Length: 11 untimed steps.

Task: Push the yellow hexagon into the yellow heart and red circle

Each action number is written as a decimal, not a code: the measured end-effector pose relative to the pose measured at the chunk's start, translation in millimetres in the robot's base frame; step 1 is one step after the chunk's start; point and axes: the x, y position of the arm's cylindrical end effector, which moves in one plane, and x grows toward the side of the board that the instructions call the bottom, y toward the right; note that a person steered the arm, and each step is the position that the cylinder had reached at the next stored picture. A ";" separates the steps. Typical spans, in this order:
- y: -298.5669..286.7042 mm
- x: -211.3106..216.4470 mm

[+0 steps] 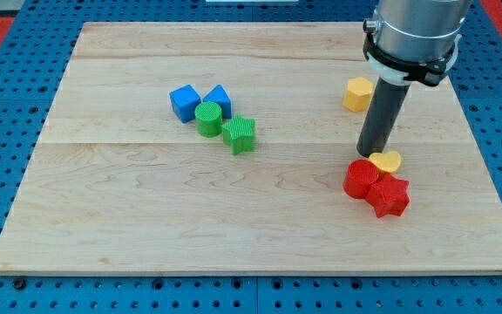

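The yellow hexagon (pixel 358 93) sits near the desk's (pixel 146 218) top right, well apart from the yellow heart (pixel 388 160) and red circle (pixel 361 180). There is no claw; my tip (pixel 369 154) touches the heart, risking scattering it.

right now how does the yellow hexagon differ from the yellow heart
The yellow hexagon stands alone near the view's top right; the yellow heart touches the red circle. My tip is right beside the heart but apart from the hexagon. The heart hides part of the rod; the hexagon shows whole. Both are yellow.
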 end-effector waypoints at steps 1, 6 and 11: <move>21.5 -59.1; -60.0 -141.4; -78.6 -66.9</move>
